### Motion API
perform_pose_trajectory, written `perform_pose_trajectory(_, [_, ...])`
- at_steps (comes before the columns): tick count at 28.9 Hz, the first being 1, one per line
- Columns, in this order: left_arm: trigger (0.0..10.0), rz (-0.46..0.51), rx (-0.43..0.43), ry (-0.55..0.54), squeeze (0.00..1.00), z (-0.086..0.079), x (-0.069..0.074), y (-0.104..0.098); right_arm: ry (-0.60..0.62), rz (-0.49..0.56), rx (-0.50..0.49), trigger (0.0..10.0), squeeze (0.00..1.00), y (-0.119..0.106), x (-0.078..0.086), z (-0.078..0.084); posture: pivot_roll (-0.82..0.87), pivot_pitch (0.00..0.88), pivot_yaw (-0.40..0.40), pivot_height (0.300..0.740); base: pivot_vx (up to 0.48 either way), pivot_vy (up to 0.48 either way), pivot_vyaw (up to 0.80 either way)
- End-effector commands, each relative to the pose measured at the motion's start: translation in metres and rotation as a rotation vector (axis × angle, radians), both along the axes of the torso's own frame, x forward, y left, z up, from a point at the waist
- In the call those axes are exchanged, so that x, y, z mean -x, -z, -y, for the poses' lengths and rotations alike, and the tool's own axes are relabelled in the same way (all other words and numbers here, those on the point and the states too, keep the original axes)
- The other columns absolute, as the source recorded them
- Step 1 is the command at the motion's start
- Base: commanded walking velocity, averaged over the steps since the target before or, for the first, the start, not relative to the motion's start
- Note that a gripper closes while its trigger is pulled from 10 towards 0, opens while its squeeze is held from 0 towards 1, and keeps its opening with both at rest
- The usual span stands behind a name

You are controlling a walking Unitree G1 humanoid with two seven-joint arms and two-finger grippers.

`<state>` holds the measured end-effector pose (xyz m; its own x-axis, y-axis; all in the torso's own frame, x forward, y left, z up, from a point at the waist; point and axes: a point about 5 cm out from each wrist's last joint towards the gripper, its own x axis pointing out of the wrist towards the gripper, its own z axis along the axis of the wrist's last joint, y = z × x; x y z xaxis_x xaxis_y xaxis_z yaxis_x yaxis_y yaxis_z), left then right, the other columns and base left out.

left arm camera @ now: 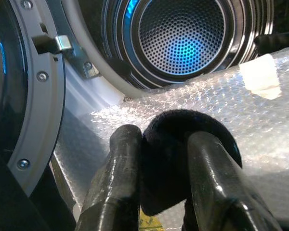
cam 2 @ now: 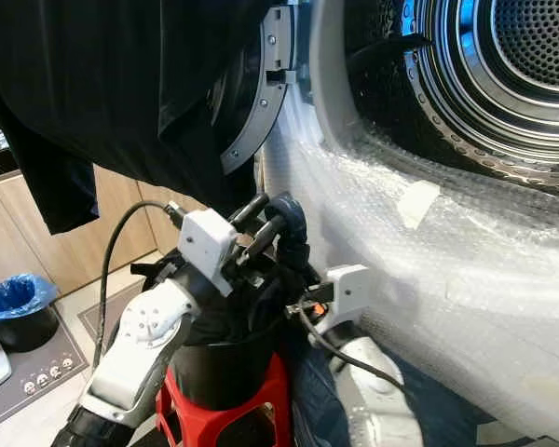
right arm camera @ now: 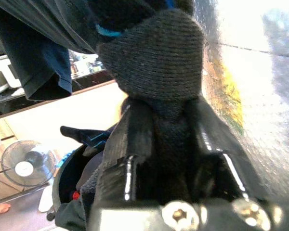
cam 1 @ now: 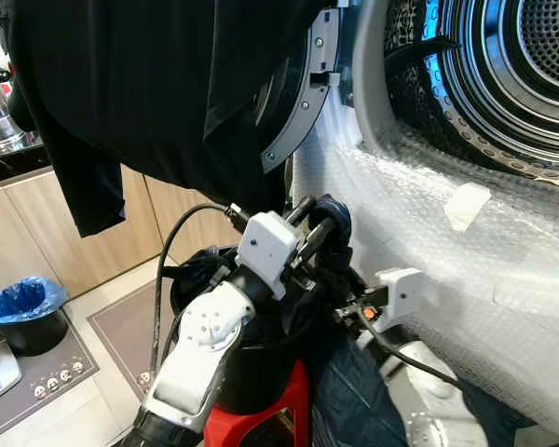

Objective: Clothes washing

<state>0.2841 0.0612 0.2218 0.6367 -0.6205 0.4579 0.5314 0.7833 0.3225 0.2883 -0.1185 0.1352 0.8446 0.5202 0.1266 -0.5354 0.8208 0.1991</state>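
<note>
From the head views, the left gripper (cam 1: pixel 321 219) is open at a dark knitted garment (cam 1: pixel 334 216) lifted from the black basket (cam 2: pixel 224 358) toward the open washer drum (cam 1: pixel 531 65); the left wrist view shows both fingers (left arm camera: pixel 120 183) apart, not clamped on it, and the right wrist view shows the right gripper (right arm camera: pixel 166 139) closed on that fabric, likely steadying it.

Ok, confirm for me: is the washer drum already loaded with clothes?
No: the left wrist view shows the washer drum bare, its perforated back wall lit blue.
</note>
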Motion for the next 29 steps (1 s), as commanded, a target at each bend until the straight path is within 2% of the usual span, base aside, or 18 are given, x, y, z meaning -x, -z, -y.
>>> perform_pose_trajectory(1, [10.0,0.041,-0.01,0.024,1.0,0.002,0.007,-0.005,-0.039,0.024,-0.019,0.0,0.0,-0.006,-0.001,0.002,-0.05,0.0,0.01,0.74,0.0,0.0,0.0])
perform_pose_trajectory(6, [10.0,0.033,-0.034,0.065,1.0,-0.002,0.024,0.001,-0.144,0.042,0.055,0.0,0.0,-0.009,-0.003,0.012,-0.04,0.0,0.005,0.74,0.0,0.0,0.0])
perform_pose_trajectory(10, [10.0,0.022,-0.027,0.075,1.0,-0.006,0.03,-0.001,-0.216,0.033,0.103,0.0,0.0,-0.007,-0.003,0.019,-0.03,0.0,0.0,0.74,0.0,0.0,0.0])
perform_pose_trajectory(12, [10.0,-0.001,-0.072,0.092,1.0,-0.006,0.039,0.002,-0.346,-0.001,0.153,0.0,0.0,-0.005,0.004,0.026,-0.02,0.0,-0.005,0.74,0.0,0.0,0.0])
perform_pose_trajectory(14, [10.0,-0.006,-0.085,0.097,1.0,-0.006,0.041,0.003,-0.365,-0.002,0.165,0.0,0.0,-0.005,0.005,0.028,-0.02,0.0,-0.005,0.74,0.0,0.0,0.0])
perform_pose_trajectory(15, [10.0,-0.048,-0.121,0.128,0.0,-0.008,0.047,0.007,-0.399,-0.019,0.191,0.0,0.0,-0.005,0.004,0.036,-0.01,0.0,-0.014,0.74,0.0,0.0,0.0])
perform_pose_trajectory(19, [10.0,-0.104,-0.156,0.155,0.0,-0.013,0.053,0.011,-0.424,-0.027,0.23,0.0,0.0,-0.007,0.001,0.047,0.0,0.0,-0.018,0.74,0.0,0.0,0.0])
perform_pose_trajectory(20, [10.0,-0.176,-0.179,0.181,0.0,-0.019,0.057,0.015,-0.45,-0.035,0.232,0.0,0.0,-0.012,-0.002,0.053,0.01,0.0,-0.022,0.74,0.0,0.0,0.0])
perform_pose_trajectory(23, [10.0,-0.276,-0.194,0.196,0.0,-0.027,0.062,0.022,-0.469,-0.018,0.24,0.0,0.0,-0.026,-0.009,0.062,0.02,0.0,-0.03,0.74,0.0,0.0,0.0])
perform_pose_trajectory(26, [10.0,-0.308,-0.178,0.201,0.0,-0.03,0.066,0.022,-0.483,-0.002,0.235,0.0,0.0,-0.038,-0.014,0.068,0.03,0.0,-0.036,0.74,0.0,0.0,0.0])
perform_pose_trajectory(27, [10.0,-0.311,-0.181,0.189,0.0,-0.031,0.069,0.022,-0.5,0.003,0.241,2.1,0.0,-0.045,-0.016,0.073,0.03,0.0,-0.037,0.74,0.0,0.0,0.0])
perform_pose_trajectory(29, [10.0,-0.324,-0.188,0.177,0.0,-0.031,0.071,0.022,-0.513,0.015,0.258,2.1,0.0,-0.052,-0.018,0.078,0.04,0.0,-0.041,0.74,0.0,0.0,0.0])
